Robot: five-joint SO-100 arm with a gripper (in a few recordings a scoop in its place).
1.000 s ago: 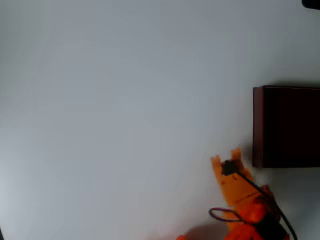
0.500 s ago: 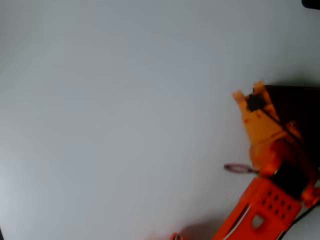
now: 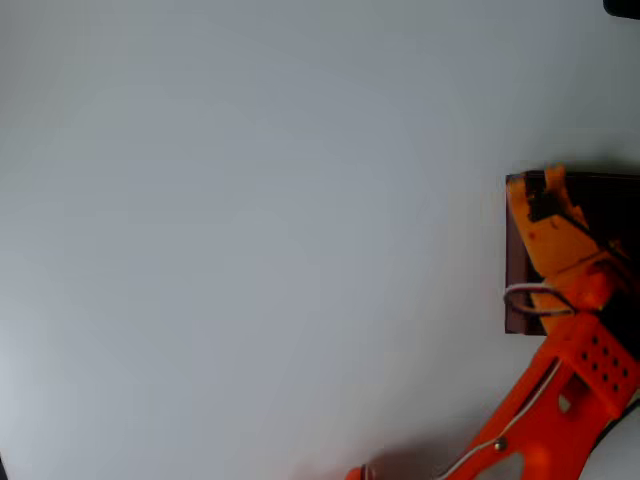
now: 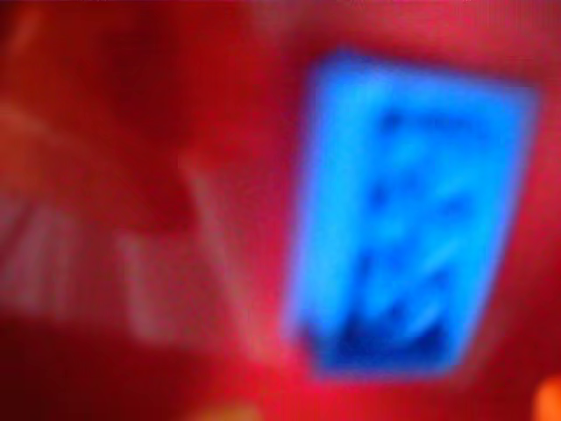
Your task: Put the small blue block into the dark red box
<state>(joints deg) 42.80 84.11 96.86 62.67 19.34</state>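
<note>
The dark red box (image 3: 516,262) sits at the right edge of the overhead view, cut off by the frame. My orange gripper (image 3: 538,186) hovers over the box's upper left corner, its fingers opening, the small blue block (image 3: 540,206) let go into the box. In the wrist view the block (image 4: 408,215) is a large, blurred bright-blue rectangle very close to the camera. Behind it is the blurred red of the box (image 4: 131,132).
The white table (image 3: 250,240) stretches bare to the left of the box. My orange arm (image 3: 570,390) rises from the bottom right, with a thin cable loop (image 3: 525,298) at the box's left wall. A dark object (image 3: 622,6) pokes in at the top right corner.
My gripper has left its place below the box's lower left corner and swung up and right in the overhead view. It now stands over the box's upper left corner, with the block let go into the box.
</note>
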